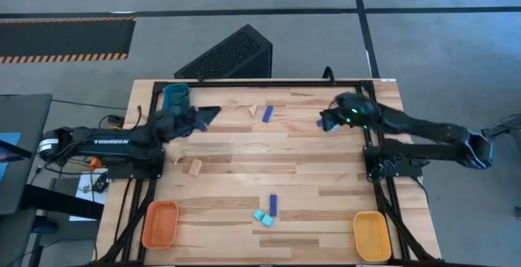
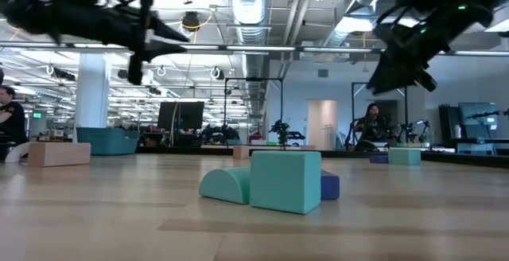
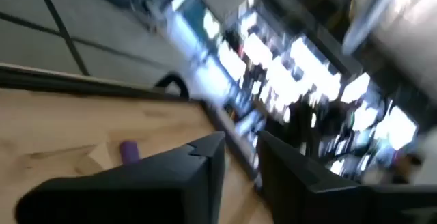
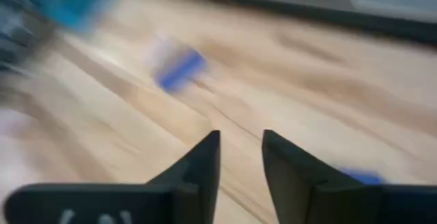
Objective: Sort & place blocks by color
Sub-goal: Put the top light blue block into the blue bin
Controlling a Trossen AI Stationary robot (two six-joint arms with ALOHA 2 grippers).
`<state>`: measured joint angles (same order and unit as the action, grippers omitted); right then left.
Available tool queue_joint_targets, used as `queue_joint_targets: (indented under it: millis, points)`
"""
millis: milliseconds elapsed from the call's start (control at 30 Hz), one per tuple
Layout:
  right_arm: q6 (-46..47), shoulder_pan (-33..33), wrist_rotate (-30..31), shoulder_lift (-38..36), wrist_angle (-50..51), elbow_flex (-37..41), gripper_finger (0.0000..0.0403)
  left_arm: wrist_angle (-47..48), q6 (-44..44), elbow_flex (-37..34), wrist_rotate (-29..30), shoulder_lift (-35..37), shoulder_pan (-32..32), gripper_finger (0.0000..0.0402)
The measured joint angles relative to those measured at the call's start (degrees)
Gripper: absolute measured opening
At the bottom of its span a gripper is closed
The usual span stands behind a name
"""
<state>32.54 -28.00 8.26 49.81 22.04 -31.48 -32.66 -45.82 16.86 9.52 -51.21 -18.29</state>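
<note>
From above, the left gripper [image 1: 213,112] hovers near the teal tray [image 1: 175,96], its fingers [image 3: 205,157] slightly parted and empty. Wood pieces [image 1: 194,166] lie nearby, a blue bar [image 1: 267,114] mid-table, another blue bar [image 1: 273,204] beside cyan blocks [image 1: 262,217] near the front. Only the low view shows the cyan cube [image 2: 285,181] close up. The right gripper [image 1: 324,122] hangs raised, narrowly open, holding nothing.

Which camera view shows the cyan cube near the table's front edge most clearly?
The low view: the cyan cube stands large and near, with a cyan half-round piece beside it. The high view shows it only as a tiny spot. Neither wrist view shows it.
</note>
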Motion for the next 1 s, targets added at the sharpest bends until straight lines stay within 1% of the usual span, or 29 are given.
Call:
queue_joint_targets:
  millis: [67,133,200,267,433,533,733,1000]
  points:
    - [-1.0,-1.7,-0.3,6.3,8.0,-4.1,0.0163,5.9,5.7,4.4,-4.2,-3.2,-2.1,0.0106]
    - [-2.7,-3.0,-0.6,12.0,15.3,-7.8,0.0181,11.9,11.2,8.7,-6.6,-6.3,-3.9,0.0123]
    - [-5.4,-3.8,-0.4,16.9,20.4,-10.8,0.0197,17.0,15.8,12.5,-8.2,-9.1,-5.6,0.0136]
    - [-8.7,-4.3,0.0,21.1,23.4,-12.7,0.021,20.8,18.9,15.7,-10.0,-11.6,-7.1,0.0145]
    - [-14.6,-5.6,-0.9,28.8,24.9,-14.8,0.0235,28.3,24.6,20.4,-16.4,-14.6,-10.2,0.0153]
    - [-16.4,-6.0,-0.8,32.1,25.5,-15.2,0.0241,33.1,26.2,20.6,-16.4,-14.6,-11.3,0.0153]
    - [-17.8,-6.8,-0.8,35.5,25.5,-15.2,0.0243,40.9,25.9,20.6,-16.4,-14.6,-12.0,0.0153]
    - [-19.5,-7.8,-0.9,38.9,24.4,-15.2,0.0242,43.2,25.8,20.6,-16.1,-14.6,-10.5,0.0153]
